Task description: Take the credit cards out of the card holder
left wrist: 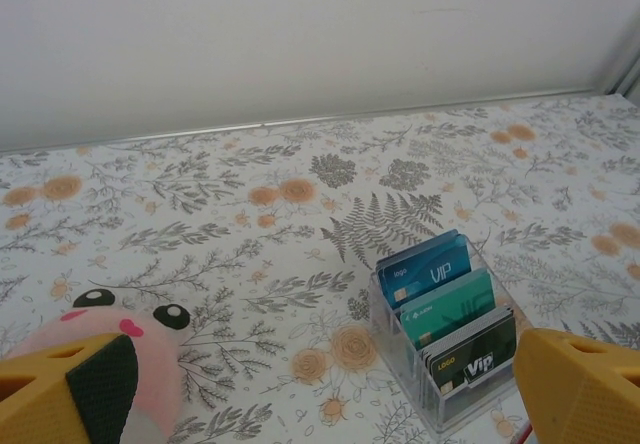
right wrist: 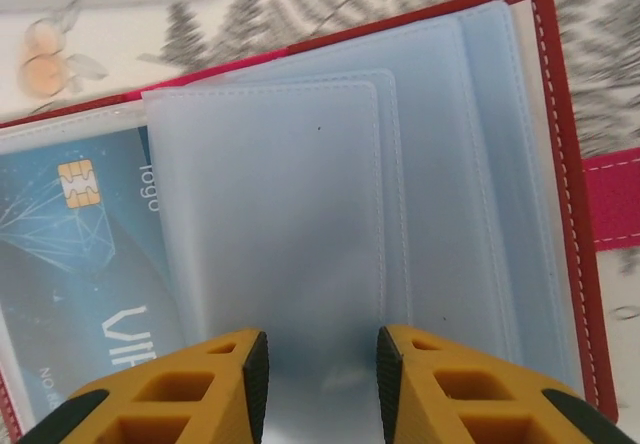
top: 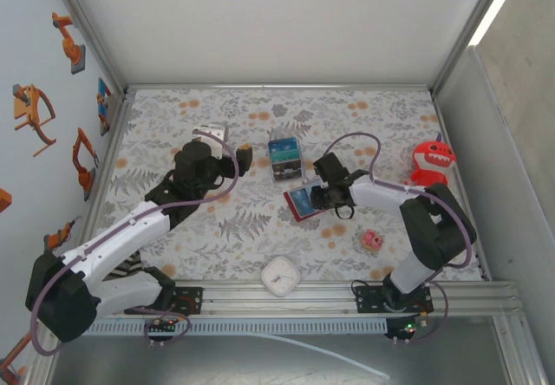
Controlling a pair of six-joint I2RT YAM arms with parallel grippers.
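Note:
The dark-red card holder point(top: 302, 201) lies open on the floral table, its clear blue-grey pockets point(right wrist: 270, 194) facing up and its red rim point(right wrist: 562, 164) at the right. A teal credit card point(right wrist: 80, 234) with a gold chip sits in the left pocket. My right gripper point(right wrist: 322, 364) hovers just over the middle pockets, its jaws apart with a narrow gap and nothing between them; it also appears at the holder's right side point(top: 319, 196). My left gripper point(left wrist: 330, 394) stands wide open over bare table, left of the clear box, and shows near the table's middle point(top: 241, 161).
A clear plastic box point(left wrist: 450, 334) with upright blue, green and black cards stands behind the holder point(top: 284, 159). A pink plush point(left wrist: 110, 339) lies by the left finger. A red shark toy point(top: 431, 161), a small pink toy point(top: 372, 240) and a white clock point(top: 281, 277) lie around.

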